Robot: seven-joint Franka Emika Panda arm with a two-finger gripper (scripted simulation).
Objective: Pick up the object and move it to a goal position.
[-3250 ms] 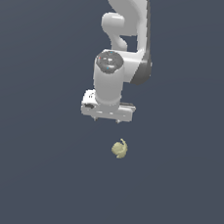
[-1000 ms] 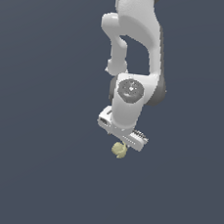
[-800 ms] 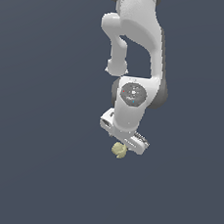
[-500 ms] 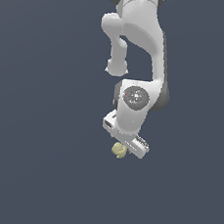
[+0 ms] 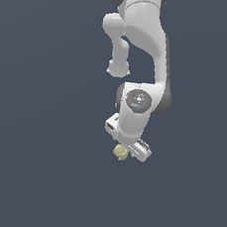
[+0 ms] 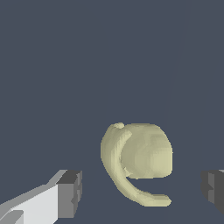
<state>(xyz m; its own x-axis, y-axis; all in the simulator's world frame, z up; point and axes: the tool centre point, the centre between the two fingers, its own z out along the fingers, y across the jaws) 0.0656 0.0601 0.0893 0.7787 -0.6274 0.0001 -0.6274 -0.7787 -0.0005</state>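
claw (image 6: 140,192) spread wide, holding nothing: two dark pads (image 6: 70,194) seen in the wrist view, one each side, well clear of the object (image 6: 139,157) lying between them. no contact on either pad. in the exterior view, claw (image 5: 127,148) low over the floor (image 5: 28,175), tilted, with the object (image 5: 120,152) peeking out just beside its lower edge, toward the exterior view's left.

object resting on the plain dark floor, under the claw and roughly centred in the gap, a touch nearer one pad than the other.

handling, as a guess: probably light, given how small against the claw. looks rigid, lumpy and roundish, with a thin curved stem sweeping round one side and jutting past the body. rounded flanks likely to squirt out of flat pads if pinched off-centre, so best taken across the widest part of the body, pads square to it. stem better left alone: thin, curved, liable to twist the thing in the grip or slip free. no sign of fragility or softness, though surface finish impossible to judge from a flat render.

count: one object, one stem on it, one claw with two pads, one arm (image 5: 143,49). no goal marker visible in either view. nothing else on the floor.
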